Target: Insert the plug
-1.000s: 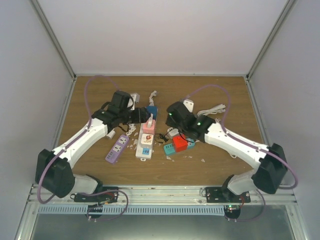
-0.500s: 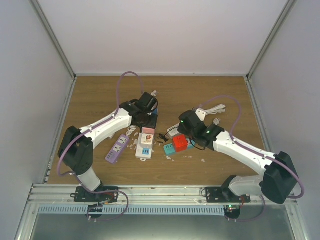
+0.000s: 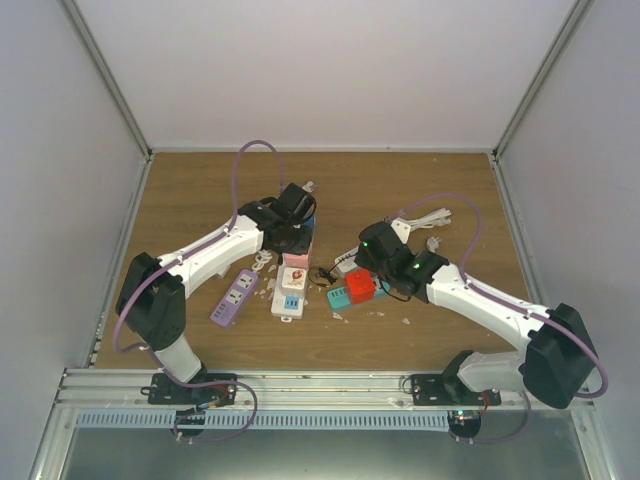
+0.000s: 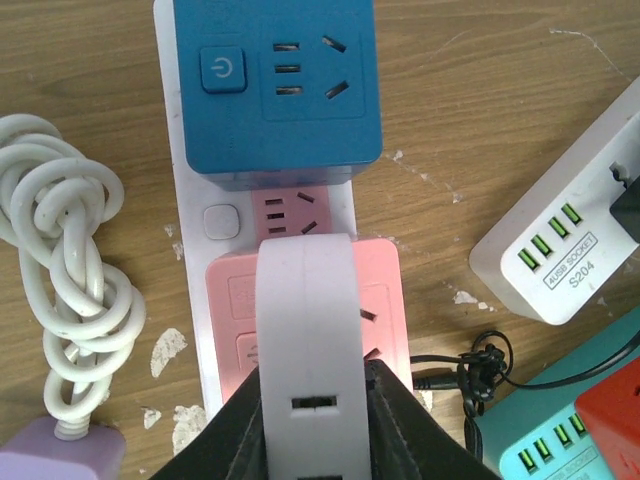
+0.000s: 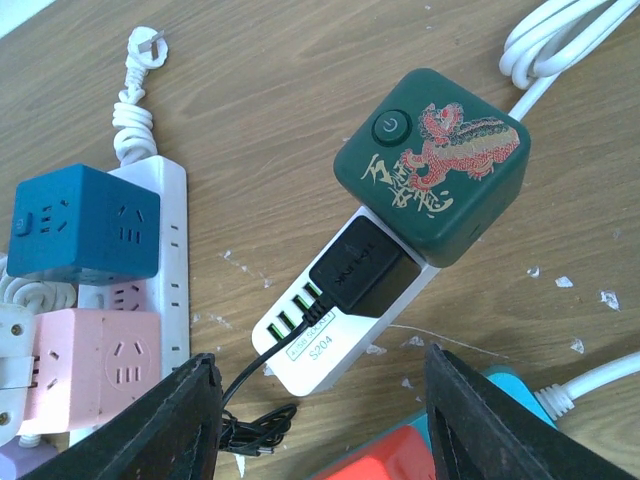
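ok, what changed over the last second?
The left arm swung round and its wrist went right, over the strips. The left gripper is closing on the white plug above the pink cube. The right arm drew its wrist right and nearer, with the right gripper open and empty. Nearly all of this happened in the first half second. That grab is still under way; no release seen. The white strip and blue cube stayed put.

You get top view from high behind near edge, facing down over whole desk (image 3: 450, 180). Your wrist views sit close above desk centre, facing down; both share pink cube (image 4: 385, 300) (image 5: 100, 360), blue cube (image 4: 280, 90) (image 5: 85, 225).
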Controlling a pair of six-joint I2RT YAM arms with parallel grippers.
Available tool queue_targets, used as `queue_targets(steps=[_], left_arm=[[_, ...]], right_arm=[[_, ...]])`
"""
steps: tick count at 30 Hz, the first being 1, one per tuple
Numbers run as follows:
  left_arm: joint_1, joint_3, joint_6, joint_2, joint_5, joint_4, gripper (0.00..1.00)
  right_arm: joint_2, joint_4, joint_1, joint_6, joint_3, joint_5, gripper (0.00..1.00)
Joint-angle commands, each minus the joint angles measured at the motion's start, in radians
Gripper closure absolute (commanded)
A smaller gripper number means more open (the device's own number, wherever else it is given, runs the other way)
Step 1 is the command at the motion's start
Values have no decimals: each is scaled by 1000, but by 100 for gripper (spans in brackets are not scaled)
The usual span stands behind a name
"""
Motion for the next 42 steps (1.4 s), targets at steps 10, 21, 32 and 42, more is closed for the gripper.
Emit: queue_targets(steps=[10,21,32,42], left_arm=[[-5,19,-11,38,-29,-14,88],[-37,10,-62,104,-81,-93,94],[-52,28,-100,103,-87,-136,86],[-59,182,-41,-9,-26,-186,44]], right_arm=[[-6,21,-11,2,-18,6,44],[-3,-2,-11,6,-16,32,44],[-31,7,-10,-44,-31,45,46],[-83,161,-5,-260,-58,-98,41]])
